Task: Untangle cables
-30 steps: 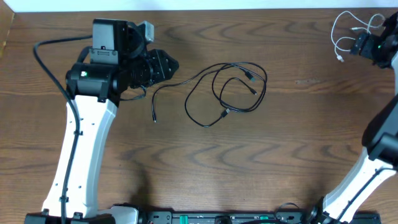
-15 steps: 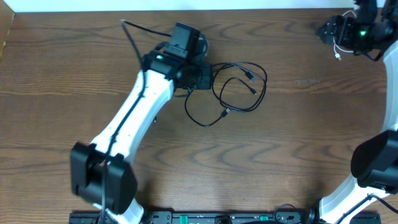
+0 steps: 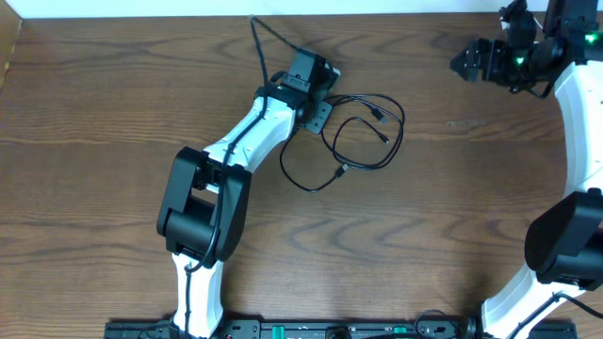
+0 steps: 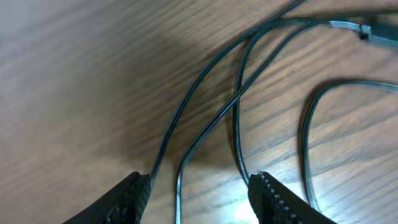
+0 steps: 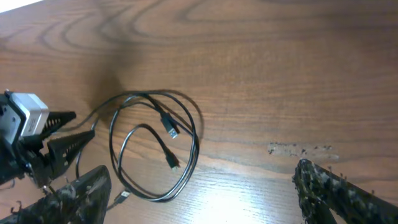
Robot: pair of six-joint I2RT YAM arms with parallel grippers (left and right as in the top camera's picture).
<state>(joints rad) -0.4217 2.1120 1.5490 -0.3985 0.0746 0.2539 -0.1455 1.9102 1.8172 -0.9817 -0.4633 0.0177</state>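
Note:
The black cables (image 3: pixel 377 117) lie in loose overlapping loops on the wooden table, mid-right of centre. My left gripper (image 3: pixel 320 115) is open at the loops' upper left edge. In the left wrist view its jaws (image 4: pixel 202 199) straddle two or three strands of black cable (image 4: pixel 236 106) without closing on them. My right gripper (image 3: pixel 466 62) is open and empty, high at the back right, well away from the loops. Its view shows its jaws (image 5: pixel 199 199) above the black cables (image 5: pixel 169 129) and the left gripper (image 5: pixel 43 146). The white cable is mostly hidden behind the right gripper.
The left arm (image 3: pixel 245 151) stretches diagonally across the table's middle, with its thick black wire (image 3: pixel 268 38) rising behind it. The table's far edge (image 3: pixel 377 13) meets a white wall. A pale scuff (image 3: pixel 466 122) marks the wood right of the loops.
The left arm swung from the left side over to the black loops. The right arm moved left from the back right corner, and the white cable seen there is now mostly hidden.

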